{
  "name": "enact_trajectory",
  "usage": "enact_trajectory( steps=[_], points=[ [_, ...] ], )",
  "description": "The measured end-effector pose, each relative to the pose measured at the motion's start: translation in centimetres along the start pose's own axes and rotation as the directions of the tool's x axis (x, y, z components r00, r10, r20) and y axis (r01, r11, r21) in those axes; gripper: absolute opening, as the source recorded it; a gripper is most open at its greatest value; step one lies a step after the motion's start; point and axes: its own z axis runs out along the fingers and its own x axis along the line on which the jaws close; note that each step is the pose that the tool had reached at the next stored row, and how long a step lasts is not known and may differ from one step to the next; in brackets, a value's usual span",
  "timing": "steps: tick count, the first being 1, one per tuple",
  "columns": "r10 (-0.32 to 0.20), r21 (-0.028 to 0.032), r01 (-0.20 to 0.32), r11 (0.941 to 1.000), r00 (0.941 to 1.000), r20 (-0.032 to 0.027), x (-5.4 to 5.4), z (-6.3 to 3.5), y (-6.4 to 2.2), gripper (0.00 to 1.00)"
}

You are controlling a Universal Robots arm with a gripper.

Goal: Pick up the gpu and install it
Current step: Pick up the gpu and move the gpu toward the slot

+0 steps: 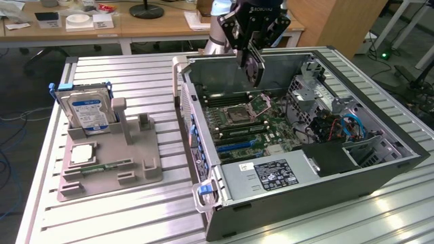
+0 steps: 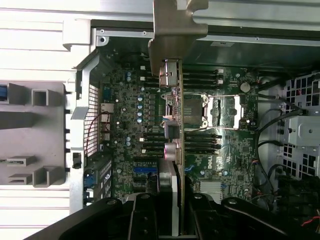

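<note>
One gripper (image 1: 252,51), jaws narrow around the gpu (image 1: 257,71), above the motherboard (image 1: 241,129)

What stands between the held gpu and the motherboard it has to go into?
Nothing visible does. The gripper holds the gpu edge-down above the open case, with only air between its lower edge and the motherboard.

My tool (image 1: 251,43) holds the gpu (image 1: 255,71) above the open case (image 1: 318,198). Straight drop to the motherboard (image 1: 234,134) is free. Drive cage (image 1: 308,89) and cables (image 1: 342,127) crowd the exterior view's right, power supply (image 1: 271,175) blocks the near end, case walls all round.
</note>
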Motion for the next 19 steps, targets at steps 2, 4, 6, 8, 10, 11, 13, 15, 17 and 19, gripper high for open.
enact_trajectory(
  steps=[2, 4, 6, 8, 10, 11, 13, 15, 17, 19],
  points=[
    [0.000, 0.0000, 0.000, 1.0000, 1.0000, 0.0000, -0.1, 0.00, 0.00, 0.28],
    [0.000, 0.0000, 0.000, 1.0000, 1.0000, 0.0000, -0.3, 0.01, 0.00, 0.28],
    [0.000, 0.0000, 0.000, 1.0000, 1.0000, 0.0000, -0.4, 0.01, 0.00, 0.28],
    [0.000, 0.0000, 0.000, 1.0000, 1.0000, 0.0000, -0.5, 0.01, 0.00, 0.28],
    [0.000, 0.0000, 0.000, 1.0000, 1.0000, 0.0000, -0.7, 0.01, 0.00, 0.28],
    [0.000, 0.0000, 0.000, 1.0000, 1.0000, -0.0001, -0.7, 0.01, 0.00, 0.28],
    [0.000, -0.0001, 0.000, 1.0000, 1.0000, 0.0000, -0.9, 0.02, 0.00, 0.28],
    [0.000, -0.0001, 0.000, 1.0000, 1.0000, 0.0000, -1.0, 0.02, 0.00, 0.28],
    [0.000, -0.0001, 0.000, 1.0000, 1.0000, 0.0000, -1.2, 0.03, 0.00, 0.28],
    [0.000, -0.0001, 0.000, 1.0000, 1.0000, -0.0001, -1.4, 0.03, 0.00, 0.28]
  ],
)
